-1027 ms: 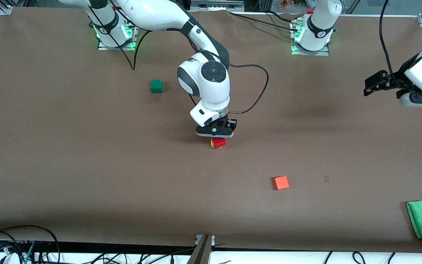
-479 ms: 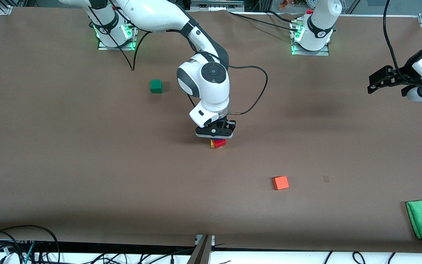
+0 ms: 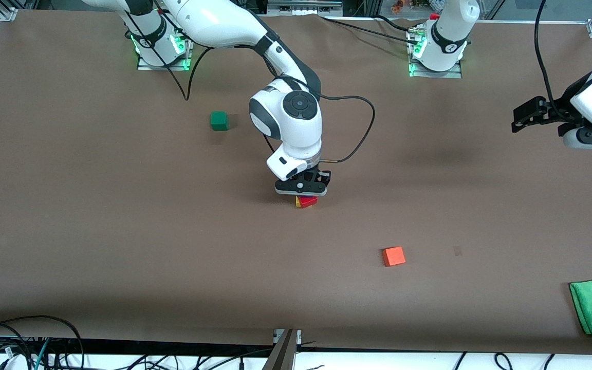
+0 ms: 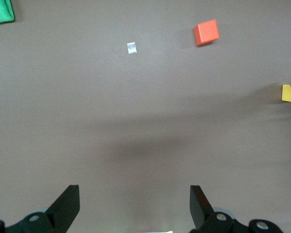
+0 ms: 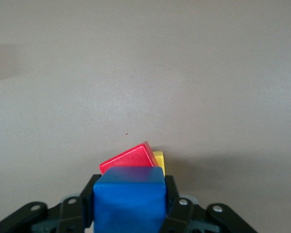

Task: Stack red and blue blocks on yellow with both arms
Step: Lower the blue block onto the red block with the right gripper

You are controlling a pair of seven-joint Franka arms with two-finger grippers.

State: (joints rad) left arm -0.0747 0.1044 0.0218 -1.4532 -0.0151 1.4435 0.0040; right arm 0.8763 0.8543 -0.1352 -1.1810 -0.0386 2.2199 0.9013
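Your right gripper [image 5: 128, 213] holds the blue block [image 5: 129, 196] over the red block [image 5: 128, 158] on the yellow block [image 5: 159, 159]; your left gripper [image 4: 135, 206] waits wide open.

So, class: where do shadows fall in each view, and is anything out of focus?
Front view: soft shadow beside the right gripper. Left wrist view: broad dark smudge on the table. Right wrist view: the blue block looks blurred at its top edge, hiding most of the red block.
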